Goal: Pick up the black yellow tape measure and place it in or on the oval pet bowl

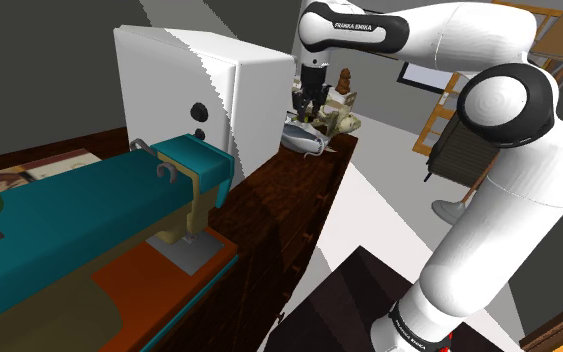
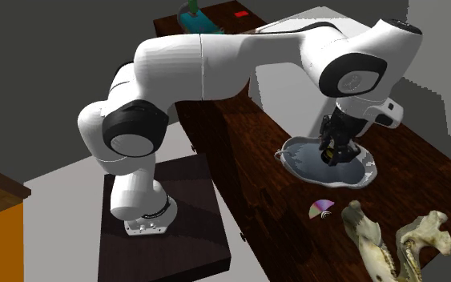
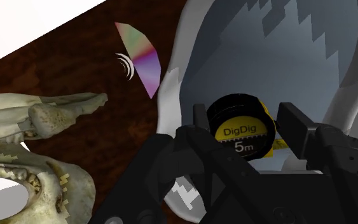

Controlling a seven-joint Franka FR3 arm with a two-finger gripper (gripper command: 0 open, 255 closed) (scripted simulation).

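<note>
Gripper (image 2: 331, 150), clamped on the black-yellow tape measure (image 3: 241, 131) over the oval pet bowl (image 3: 298, 57), should be lowered to the bowl's centre before being opened.

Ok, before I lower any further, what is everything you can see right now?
tape measure: one, black and yellow, clasped in the claw over the pet bowl
pet bowl: one, grey with a white rim, on the table
disc piece: one, iridescent, beside the bowl
bones: two pieces, pale, beyond the disc piece
box: one, white, on the table
machine: one, teal, beside the box
table: one, dark wood
stand: one, dark
arm: one, white with dark joints
claw: one, black, over the bowl
</note>
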